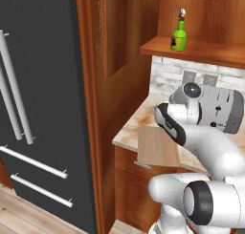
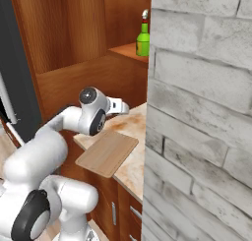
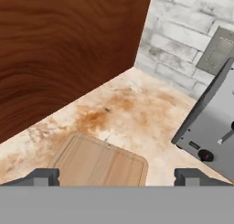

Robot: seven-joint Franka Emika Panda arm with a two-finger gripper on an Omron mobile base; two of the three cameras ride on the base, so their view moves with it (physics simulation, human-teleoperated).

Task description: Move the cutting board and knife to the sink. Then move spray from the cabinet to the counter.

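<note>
Standing open above the counter [image 1: 139, 121], cabinet [image 1: 201, 18] exposing its shelf so the spray [image 1: 179, 32] waits upright within reach. Lying flat at the counter's front edge and jutting slightly over it, cutting board [image 3: 98, 161] offering a lip to grab. Hovering just above that board beside the toaster [image 3: 212, 131], gripper [image 3: 116, 176] spreading wide, gripping nothing.

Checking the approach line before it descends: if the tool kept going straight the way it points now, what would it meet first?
Probably the cutting board, which lies just ahead between the open tool's fingertips, or the counter just beyond it. Depth is hard to judge here.
</note>
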